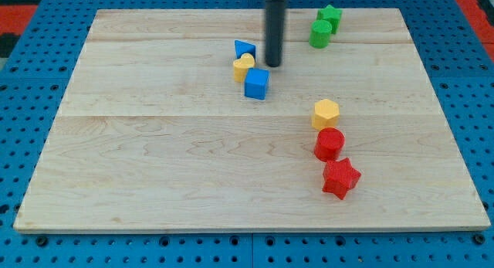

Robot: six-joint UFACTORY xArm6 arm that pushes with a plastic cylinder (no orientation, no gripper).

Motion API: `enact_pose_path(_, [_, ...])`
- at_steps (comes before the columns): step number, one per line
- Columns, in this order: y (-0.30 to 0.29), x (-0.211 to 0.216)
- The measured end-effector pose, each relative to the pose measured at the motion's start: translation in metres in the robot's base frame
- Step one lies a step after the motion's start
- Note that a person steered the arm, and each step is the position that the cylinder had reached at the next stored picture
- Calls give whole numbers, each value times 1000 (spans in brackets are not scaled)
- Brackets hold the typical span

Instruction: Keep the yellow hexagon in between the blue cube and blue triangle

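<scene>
My tip (pixel 274 64) (bare rod, no pincer to judge) beside blue triangle (pixel 245 49); yellow hexagon (pixel 326 113) far, yellow heart (pixel 243 67) possibly blocking gap above blue cube (pixel 257 83).

Dark rod upright, entering from view's top centre; my tip (pixel 274 65) down at board level.

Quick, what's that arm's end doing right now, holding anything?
No claw: my tip holds nothing, just right of the blue triangle, above the blue cube.
</scene>
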State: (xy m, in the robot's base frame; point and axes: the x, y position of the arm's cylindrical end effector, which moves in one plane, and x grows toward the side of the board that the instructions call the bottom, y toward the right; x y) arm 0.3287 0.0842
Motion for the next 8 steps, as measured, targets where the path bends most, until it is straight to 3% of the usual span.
enact_pose_path(1, [100, 42])
enact_pose_path(2, [117, 125])
enact_pose_path(3, [69, 145])
enact_pose_path(4, [1, 140])
enact_pose_path(5, [1, 126])
enact_pose_path(7, [96, 116])
enact_pose_path(8, [29, 102])
